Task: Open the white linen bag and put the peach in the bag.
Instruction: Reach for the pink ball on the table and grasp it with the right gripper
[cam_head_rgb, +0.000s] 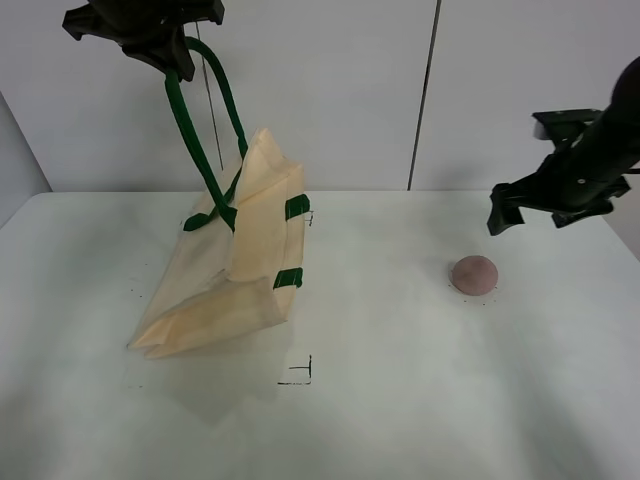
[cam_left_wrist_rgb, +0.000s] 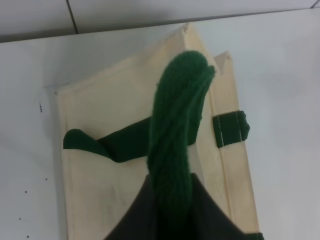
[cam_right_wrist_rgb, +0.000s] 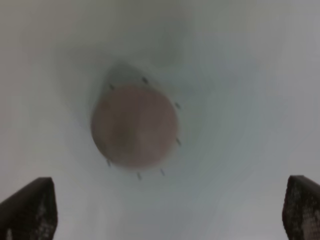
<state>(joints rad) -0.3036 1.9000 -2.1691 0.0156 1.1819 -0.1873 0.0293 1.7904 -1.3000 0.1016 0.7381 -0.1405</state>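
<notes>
Our left claw (cam_head_rgb: 170, 55) holds the limp bag (cam_head_rgb: 250, 250) by its handle (cam_head_rgb: 200, 130); our right claw (cam_head_rgb: 527, 207) gapes above the peach (cam_head_rgb: 474, 274), probably soft: pinch its middle gently.

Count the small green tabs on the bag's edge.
2. On the edge of the white linen bag facing the peach: an upper tab and a lower tab. Others may be hidden on the far side.

White linen bag (cam_head_rgb: 240, 275): cream woven cloth, matt, softly creased. Handles (cam_left_wrist_rgb: 172, 135): dark green webbing, coarse ribbed weave. Peach (cam_head_rgb: 474, 273): dusty pink skin, matt throughout. Bench (cam_head_rgb: 450, 400): white, smooth, low sheen. My right tool (cam_right_wrist_rgb: 165, 210): fingers (cam_right_wrist_rgb: 30, 212) black, matt, finely grained, seemingly plastic.
</notes>
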